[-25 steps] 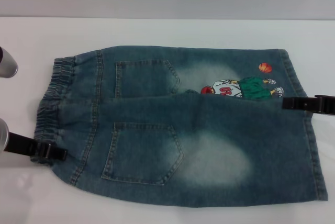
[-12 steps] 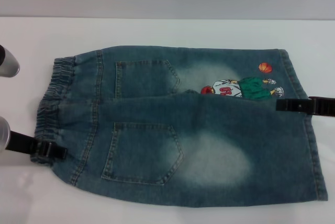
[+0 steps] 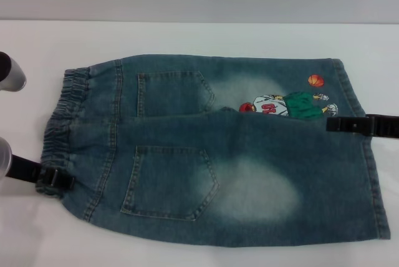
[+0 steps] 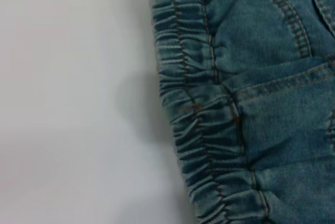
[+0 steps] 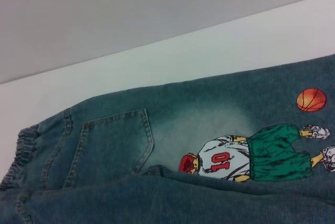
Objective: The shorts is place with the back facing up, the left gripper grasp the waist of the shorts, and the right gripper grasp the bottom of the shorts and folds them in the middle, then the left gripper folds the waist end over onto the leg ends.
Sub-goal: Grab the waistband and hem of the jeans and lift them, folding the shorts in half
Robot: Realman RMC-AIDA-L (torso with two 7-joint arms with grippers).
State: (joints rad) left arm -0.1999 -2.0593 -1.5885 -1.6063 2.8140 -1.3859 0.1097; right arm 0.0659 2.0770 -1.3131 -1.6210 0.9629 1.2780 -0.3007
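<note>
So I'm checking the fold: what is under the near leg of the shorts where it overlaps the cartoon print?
The near leg of the shorts lies over the far leg, covering the lower edge of the cartoon print. The player's torso, green shorts and orange ball show; anything under the overlap is hidden.

The shorts [image 3: 218,155] lie flat on the worktop [image 3: 187,39], left tool [image 3: 53,178] at eight o'clock, right tool [image 3: 343,125] at three.

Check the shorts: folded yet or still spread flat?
Spread flat: the shorts show both pockets, waistband and hems at opposite ends.
</note>
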